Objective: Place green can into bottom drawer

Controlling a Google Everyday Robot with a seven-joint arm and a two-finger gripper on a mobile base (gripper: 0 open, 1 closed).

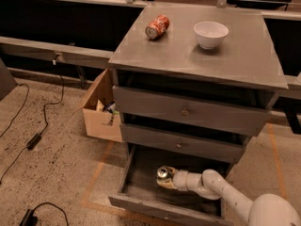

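The bottom drawer [141, 206] of the grey cabinet is pulled open toward me. My gripper [165, 178] reaches into it from the lower right and is shut on the green can [162, 173]. Only the can's silver top with the pull tab shows clearly; its body is mostly hidden by the fingers. The can is upright, low inside the tray near its middle. I cannot tell whether it touches the drawer floor.
A red-orange can [157, 26] lies on its side and a white bowl [210, 33] stands on the cabinet top [244, 60]. The two upper drawers with knobs [185, 111] are closed. A cardboard box [99, 112] sits left of the cabinet. Cables [33, 140] lie on the floor.
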